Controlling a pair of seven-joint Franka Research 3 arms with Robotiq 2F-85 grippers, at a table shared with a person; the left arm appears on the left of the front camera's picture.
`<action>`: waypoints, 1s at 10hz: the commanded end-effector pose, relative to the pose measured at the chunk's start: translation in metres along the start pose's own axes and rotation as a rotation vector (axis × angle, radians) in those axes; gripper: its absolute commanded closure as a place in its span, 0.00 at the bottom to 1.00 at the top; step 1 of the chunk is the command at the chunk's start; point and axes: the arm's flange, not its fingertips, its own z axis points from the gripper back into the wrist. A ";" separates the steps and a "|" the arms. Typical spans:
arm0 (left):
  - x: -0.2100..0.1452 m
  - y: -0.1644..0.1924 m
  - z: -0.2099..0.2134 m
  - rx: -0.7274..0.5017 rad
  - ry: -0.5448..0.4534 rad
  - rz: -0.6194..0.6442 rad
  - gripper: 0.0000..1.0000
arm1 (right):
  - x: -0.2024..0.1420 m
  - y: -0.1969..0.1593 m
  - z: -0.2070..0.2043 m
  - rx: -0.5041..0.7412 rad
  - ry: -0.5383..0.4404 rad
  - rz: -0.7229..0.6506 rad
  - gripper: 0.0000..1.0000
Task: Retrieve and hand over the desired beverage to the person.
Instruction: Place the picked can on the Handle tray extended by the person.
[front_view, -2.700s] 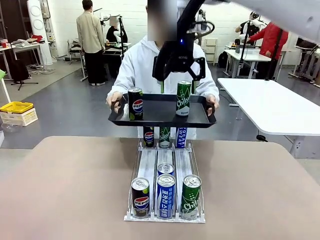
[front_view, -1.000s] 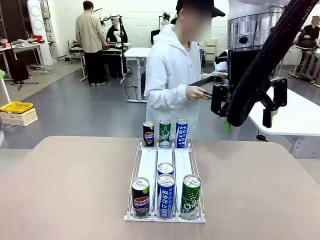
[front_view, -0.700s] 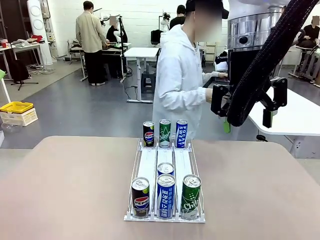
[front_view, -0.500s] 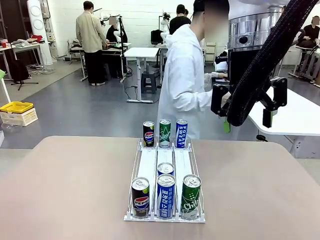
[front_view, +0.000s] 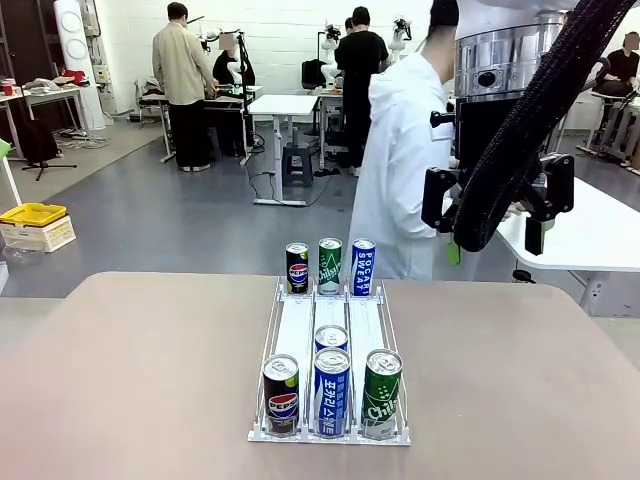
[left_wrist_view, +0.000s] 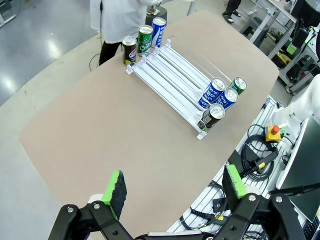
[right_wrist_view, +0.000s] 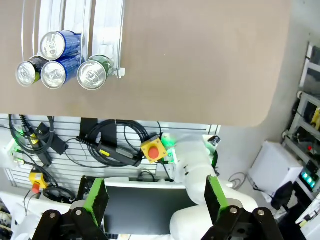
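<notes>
A matte tan table (front_view: 130, 380) with rounded corners carries a clear, three-lane wire rack (front_view: 331, 320). Glossy cylindrical cans (front_view: 331, 390) crowd its near end; three more stand upright at the far end. The person (front_view: 405, 170) in a white hooded jacket stands beyond the table's far right. Right claw (front_view: 497, 210) hangs raised, jaws wide and empty. Left claw (left_wrist_view: 174, 192), green-padded, is spread open above the table, gripping nothing.

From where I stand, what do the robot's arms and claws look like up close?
The right arm is a white and silver column with a thick black braided cable draped down it. Each claw is black jointed metal with two fingers tipped in bright green pads: the right gripper and the left gripper match.
</notes>
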 end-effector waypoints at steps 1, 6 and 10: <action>0.000 0.000 0.001 -0.007 -0.005 -0.003 0.00 | 0.000 0.000 0.000 0.000 0.000 0.000 0.00; 0.000 0.000 0.001 -0.007 -0.005 -0.003 0.00 | -0.076 -0.203 0.016 0.484 -0.694 0.476 0.00; 0.000 0.000 0.001 -0.007 -0.005 -0.003 0.00 | -0.083 -0.285 -0.034 0.826 -0.808 0.654 0.00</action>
